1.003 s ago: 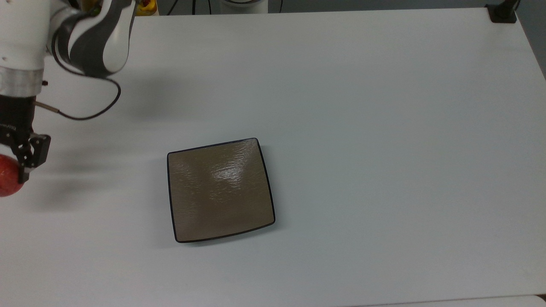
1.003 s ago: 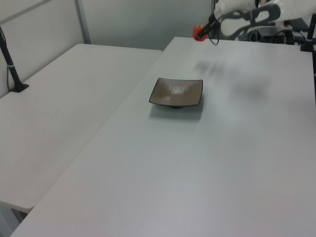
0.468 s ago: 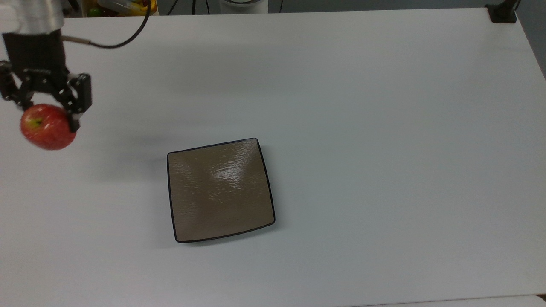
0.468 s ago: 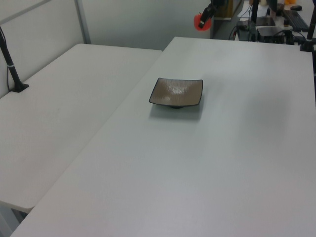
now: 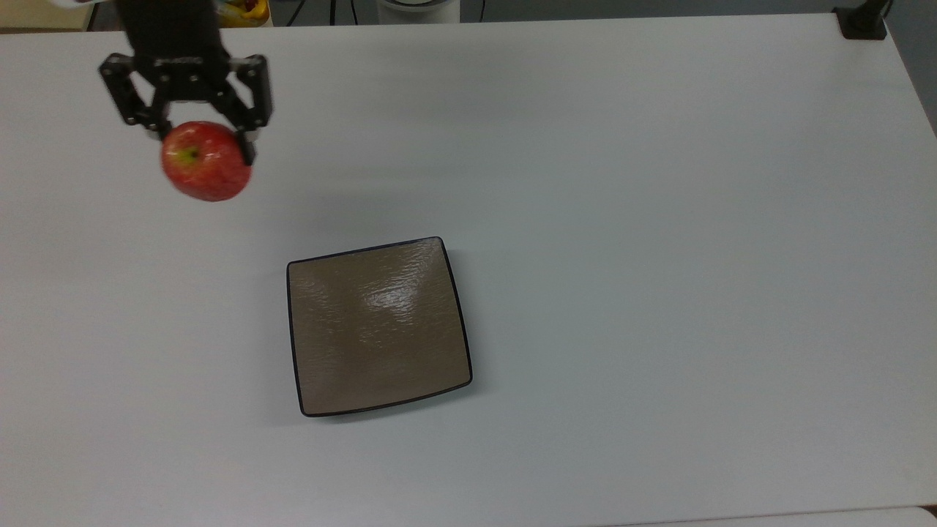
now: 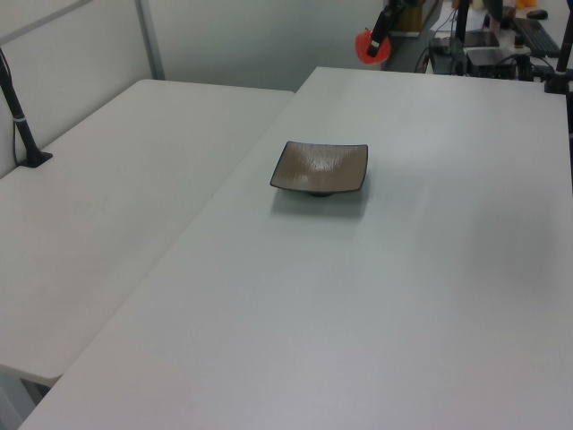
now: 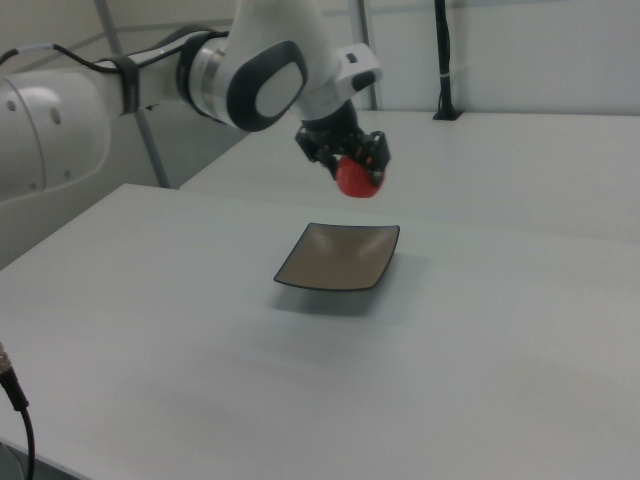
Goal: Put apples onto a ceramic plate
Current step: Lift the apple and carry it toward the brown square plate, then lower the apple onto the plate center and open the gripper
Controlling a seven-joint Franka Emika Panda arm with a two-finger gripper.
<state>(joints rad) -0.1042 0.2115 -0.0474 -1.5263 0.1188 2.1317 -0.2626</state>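
A small red apple (image 5: 206, 171) with a yellow-green stem hollow hangs in the air, and my black gripper (image 5: 199, 150) is shut on it from above. The left view has the apple (image 6: 366, 46) high over the table's far end; in the right view the apple (image 7: 357, 178) hangs above the plate's far side. The square taupe-brown ceramic plate (image 5: 378, 325) with a thin black rim lies bare on the white table, to the lower right of the apple in the top view. The same plate (image 6: 320, 167) (image 7: 339, 256) sits flat in both side views.
The white table (image 5: 659, 219) stretches wide around the plate. A second white table (image 6: 116, 170) adjoins on the left view's left. A black post base (image 5: 862, 20) stands at the top view's upper right corner. My white arm (image 7: 250, 70) reaches in from the right view's left.
My gripper has carried the apple from the top view's left edge up and to the right, closer to the plate. The plate has not moved.
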